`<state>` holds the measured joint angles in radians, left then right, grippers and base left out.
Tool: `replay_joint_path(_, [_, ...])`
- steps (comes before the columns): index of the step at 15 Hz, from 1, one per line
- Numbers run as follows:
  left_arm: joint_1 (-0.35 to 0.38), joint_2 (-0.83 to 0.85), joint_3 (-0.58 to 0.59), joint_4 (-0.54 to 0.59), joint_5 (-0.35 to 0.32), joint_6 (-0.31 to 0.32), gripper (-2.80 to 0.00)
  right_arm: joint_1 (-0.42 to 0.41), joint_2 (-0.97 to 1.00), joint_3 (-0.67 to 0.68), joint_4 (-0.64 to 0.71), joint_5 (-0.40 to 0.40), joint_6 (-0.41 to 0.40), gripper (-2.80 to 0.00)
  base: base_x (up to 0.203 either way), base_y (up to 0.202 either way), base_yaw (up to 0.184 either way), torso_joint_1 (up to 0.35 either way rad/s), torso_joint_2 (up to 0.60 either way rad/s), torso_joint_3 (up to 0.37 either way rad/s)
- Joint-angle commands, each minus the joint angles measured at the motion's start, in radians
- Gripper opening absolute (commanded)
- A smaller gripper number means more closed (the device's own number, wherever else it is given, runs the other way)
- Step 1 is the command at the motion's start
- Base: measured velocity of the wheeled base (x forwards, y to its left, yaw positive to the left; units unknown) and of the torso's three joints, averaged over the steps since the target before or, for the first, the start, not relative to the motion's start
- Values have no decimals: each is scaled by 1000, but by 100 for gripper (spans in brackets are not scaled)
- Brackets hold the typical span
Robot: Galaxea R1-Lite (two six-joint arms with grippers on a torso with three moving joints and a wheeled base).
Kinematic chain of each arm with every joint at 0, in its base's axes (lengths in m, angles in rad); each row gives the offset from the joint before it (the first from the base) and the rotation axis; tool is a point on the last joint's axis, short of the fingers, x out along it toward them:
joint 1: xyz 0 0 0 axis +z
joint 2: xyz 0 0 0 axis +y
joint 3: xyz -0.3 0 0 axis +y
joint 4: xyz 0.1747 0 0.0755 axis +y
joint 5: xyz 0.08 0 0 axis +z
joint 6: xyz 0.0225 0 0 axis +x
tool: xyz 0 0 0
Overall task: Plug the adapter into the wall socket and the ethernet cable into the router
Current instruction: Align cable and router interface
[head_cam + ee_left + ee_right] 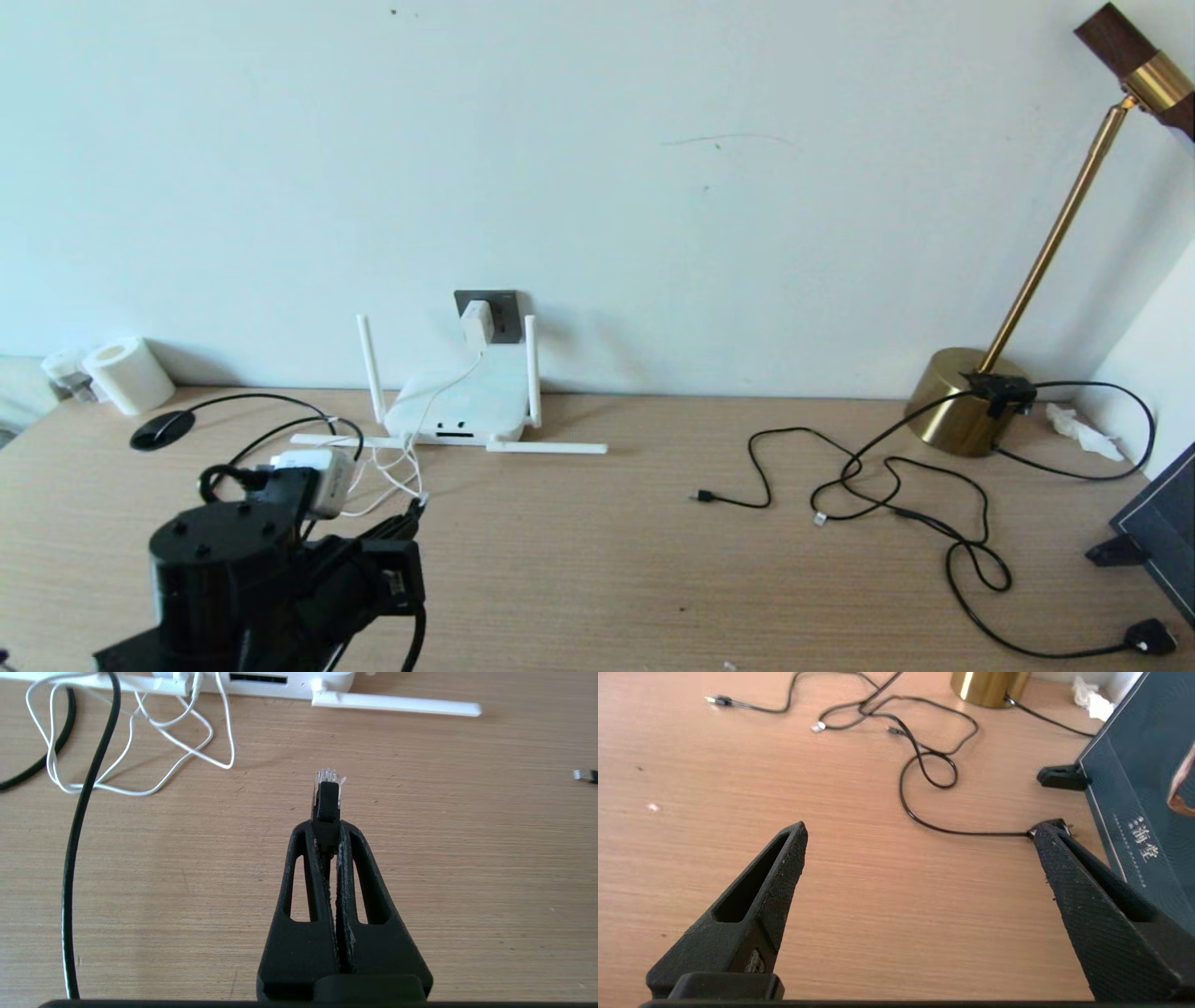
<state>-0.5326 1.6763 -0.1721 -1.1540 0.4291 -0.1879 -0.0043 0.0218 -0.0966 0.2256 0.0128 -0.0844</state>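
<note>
My left gripper is shut on the ethernet cable's clear clip connector, which sticks out past the fingertips toward the router. The connector hovers above the table, a short way in front of the router's dark port slot. In the head view this gripper is at the lower left, in front of the router. The white adapter sits in the dark grey wall socket, and its thin white cord loops down onto the table. My right gripper hangs open over bare table.
A flat antenna lies across the table by the router. A white box and black cable sit to the left. On the right are a brass lamp base, thin black cords, a black plug and a dark board.
</note>
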Motion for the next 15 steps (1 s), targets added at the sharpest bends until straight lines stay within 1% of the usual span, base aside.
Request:
replay_joint_path(1, [3,50,-10,-7,-15,-3,-280,1,-22,8,1,-8,8,0,0,0,0,0,0,0])
replay_joint_path(4, [16,149,-70,-11,-30,-5,-280,1,-22,5,1,-37,97,0,0,0,0,0,0,0])
replay_joint_path(5, [19,182,-95,-13,-35,-8,-280,1,-22,5,1,-37,97,0,0,0,0,0,0,0])
replay_joint_path(6, [25,217,-127,-16,-43,-29,-280,1,-22,5,1,-37,97,0,0,0,0,0,0,0])
replay_joint_path(8, [28,266,-189,-18,-46,-126,-280,1,-22,5,1,-39,97,0,0,0,0,0,0,0])
replay_joint_path(9, [27,279,-196,-18,-46,-146,-280,1,-22,5,1,-39,98,0,0,0,0,0,0,0])
replay_joint_path(11, [21,284,-198,-18,-40,-148,-280,1,-22,5,1,-42,91,0,0,0,0,0,0,0])
replay_joint_path(12, [17,283,-201,-18,-39,-147,-280,1,-22,5,1,-44,69,0,0,0,0,0,0,0])
replay_joint_path(13, [11,281,-202,-18,-27,-147,-280,1,-22,3,7,-44,47,0,0,0,0,0,0,0])
replay_joint_path(14, [6,280,-201,-19,-1,-149,-280,1,-22,2,8,-44,46,0,0,0,0,0,0,0])
replay_joint_path(15, [1,282,-193,-25,26,-169,-280,1,-22,3,8,-44,48,0,0,0,0,0,0,0])
